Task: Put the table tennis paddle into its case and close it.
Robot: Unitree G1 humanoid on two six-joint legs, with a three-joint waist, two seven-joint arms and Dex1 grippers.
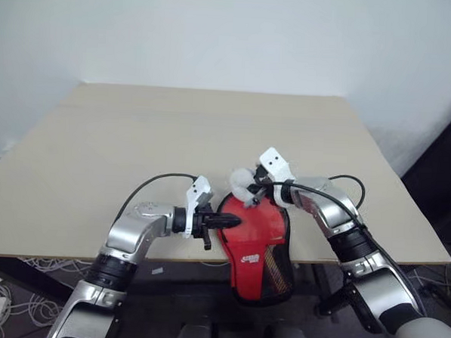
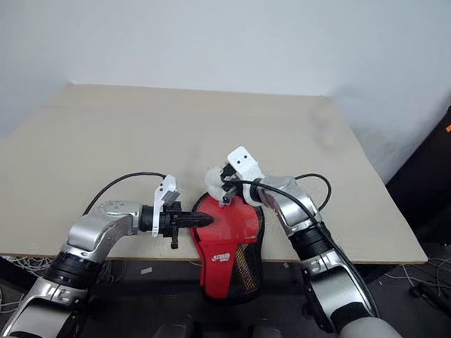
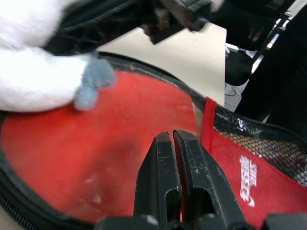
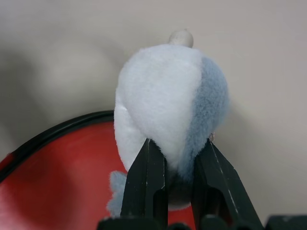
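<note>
My right claw (image 4: 180,158) pinches the fluffy pull (image 4: 165,105) to draw the case (image 1: 260,250) shut — left claw (image 3: 175,143), closed, has its tips over its red face.

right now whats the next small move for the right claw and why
Probably draw the right claw along the rim of the case, if the white and grey fluffy charm it is shut on is the zip pull. The paddle's red face already lies inside, and the left claw, shut, has its tips over the case's red face, seemingly steadying it at the table edge.
</note>
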